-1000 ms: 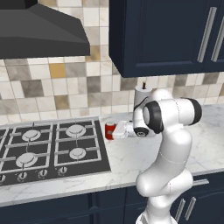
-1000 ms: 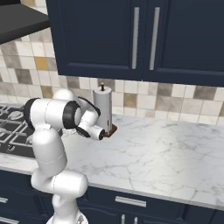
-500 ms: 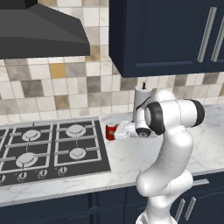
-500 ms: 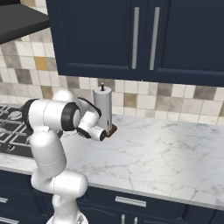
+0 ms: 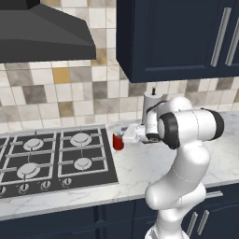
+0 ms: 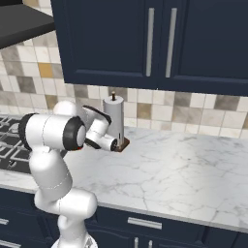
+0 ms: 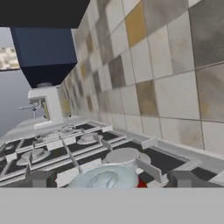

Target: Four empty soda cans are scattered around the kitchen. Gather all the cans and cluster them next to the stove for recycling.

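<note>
A red soda can [image 5: 118, 142] with a silver top stands upright on the white marble counter, just off the right edge of the black stove [image 5: 51, 163]. My gripper [image 5: 123, 136] reaches in level from the right and is open, with the can between its fingers. In the hand view the soda can's silver top [image 7: 104, 178] sits low between the two dark fingertips [image 7: 38, 177], with a gap showing on each side. Past it the stove [image 7: 65, 146] runs away with its burners and grates.
A tall white paper towel roll [image 5: 152, 101] [image 6: 114, 119] stands against the tiled backsplash behind my arm. A dark range hood [image 5: 42, 39] hangs over the stove, and navy wall cabinets [image 6: 145, 43] hang above the counter. Bare marble counter [image 6: 184, 169] stretches to the right.
</note>
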{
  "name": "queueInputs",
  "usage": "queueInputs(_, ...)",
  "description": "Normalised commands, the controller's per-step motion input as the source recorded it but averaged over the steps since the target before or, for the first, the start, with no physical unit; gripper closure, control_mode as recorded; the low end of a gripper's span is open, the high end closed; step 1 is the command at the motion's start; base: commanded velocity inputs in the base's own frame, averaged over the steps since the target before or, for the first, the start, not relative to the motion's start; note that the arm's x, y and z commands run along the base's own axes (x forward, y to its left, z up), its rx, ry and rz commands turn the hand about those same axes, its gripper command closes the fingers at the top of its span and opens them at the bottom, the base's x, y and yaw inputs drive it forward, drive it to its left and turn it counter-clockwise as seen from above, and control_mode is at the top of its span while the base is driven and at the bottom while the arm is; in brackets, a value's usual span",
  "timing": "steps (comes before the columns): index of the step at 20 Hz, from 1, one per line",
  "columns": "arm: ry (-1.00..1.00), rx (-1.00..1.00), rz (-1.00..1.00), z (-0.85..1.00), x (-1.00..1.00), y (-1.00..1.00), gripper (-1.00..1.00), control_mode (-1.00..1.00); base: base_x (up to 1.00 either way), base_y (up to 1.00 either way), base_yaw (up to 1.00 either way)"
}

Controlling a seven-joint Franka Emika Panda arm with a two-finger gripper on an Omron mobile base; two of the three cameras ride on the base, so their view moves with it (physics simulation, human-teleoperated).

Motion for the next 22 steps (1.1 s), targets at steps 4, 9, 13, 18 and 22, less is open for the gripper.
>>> queueInputs(4, 0.0, 0.0, -0.01, 0.44, 0.0, 0.0, -1.0, -1.0, 0.0, 0.0, 0.0)
queueInputs(9, 0.0, 0.0, -0.01, 0.43, 0.0, 0.0, -1.0, -1.0, 0.0, 0.0, 0.0)
queueInputs(13, 0.0, 0.0, -0.01, 0.45, 0.0, 0.0, -1.0, -1.0, 0.0, 0.0, 0.0)
queueInputs(18, 0.0, 0.0, 0.0, 0.45, -0.04, 0.0, -1.0, -1.0, 0.0, 0.0, 0.0)
queueInputs(22, -0.01, 0.0, 0.0, 0.42, -0.17, -0.02, -1.0, -1.0, 0.0, 0.0, 0.0)
